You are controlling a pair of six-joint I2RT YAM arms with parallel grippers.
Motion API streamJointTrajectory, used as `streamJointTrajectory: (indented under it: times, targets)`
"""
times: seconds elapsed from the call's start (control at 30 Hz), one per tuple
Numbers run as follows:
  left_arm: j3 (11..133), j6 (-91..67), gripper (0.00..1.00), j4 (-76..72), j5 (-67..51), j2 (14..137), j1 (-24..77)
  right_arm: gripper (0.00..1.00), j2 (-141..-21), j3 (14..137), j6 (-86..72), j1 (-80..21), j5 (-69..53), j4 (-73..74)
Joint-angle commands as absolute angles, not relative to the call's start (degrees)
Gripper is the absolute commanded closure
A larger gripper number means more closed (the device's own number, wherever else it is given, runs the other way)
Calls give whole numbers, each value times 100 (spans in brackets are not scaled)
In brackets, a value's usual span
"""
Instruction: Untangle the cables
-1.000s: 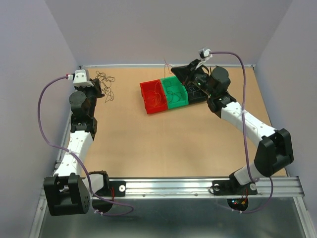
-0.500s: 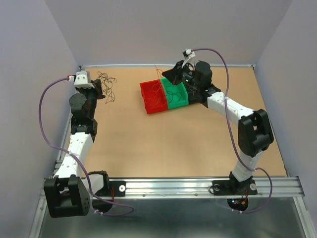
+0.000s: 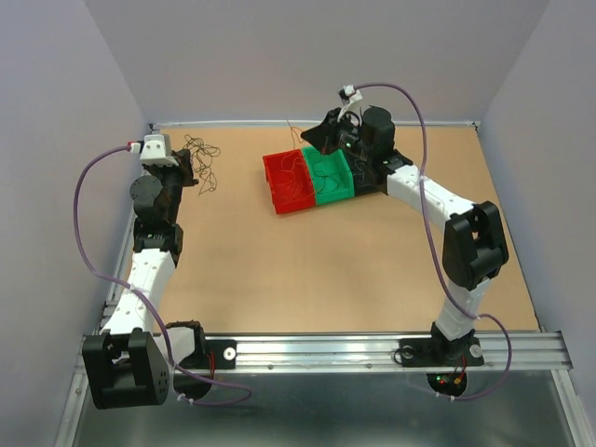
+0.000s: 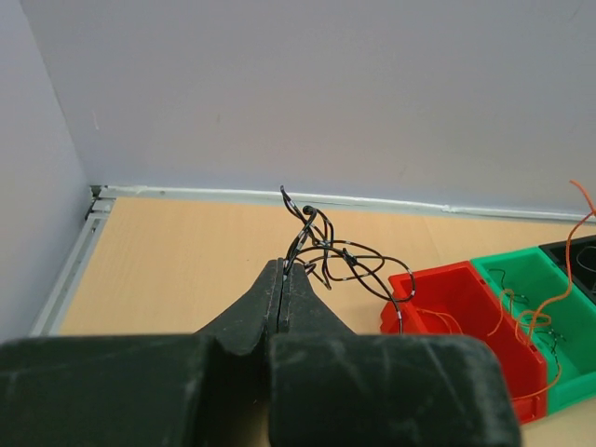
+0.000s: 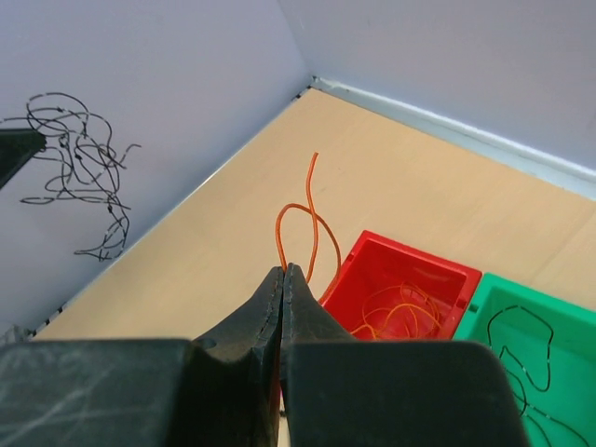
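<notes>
The black bin (image 4: pixel 579 253) was cut off at the edge of the left wrist view and, from above, almost wholly covered by the right arm (image 3: pixel 438 200), so its contents could not be made out. Three bins stood in a row on the table (image 3: pixel 279 270): it, the green bin (image 3: pixel 337 194) and the red bin (image 3: pixel 267 177). Thin orange wires (image 5: pixel 396 312) lay in the red one and dark wires (image 5: pixel 521 349) in the green, too fine to count. The left gripper (image 4: pixel 282 270) was pinched tight on the black wire clump (image 4: pixel 326 251) near the far left corner, its strands too tangled to number. The right gripper (image 5: pixel 282 272) was clamped on one orange wire (image 5: pixel 300 228) by the bins, whose lower end was hidden behind the fingers.
</notes>
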State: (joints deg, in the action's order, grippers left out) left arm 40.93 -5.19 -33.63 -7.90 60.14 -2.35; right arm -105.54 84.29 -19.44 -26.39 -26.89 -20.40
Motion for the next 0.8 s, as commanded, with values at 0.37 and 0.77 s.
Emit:
streamJointTrajectory:
  times: [0.37, 0.77]
  targets:
    - [4078, -431, 100, -3762, -993, 5871, -255, 99, -10318, 9536, -1617, -2725, -2628, -1626]
    - [4087, -413, 100, -3770, -1028, 5889, -255, 99, -10687, 9158, -1784, -2751, -2865, -1635]
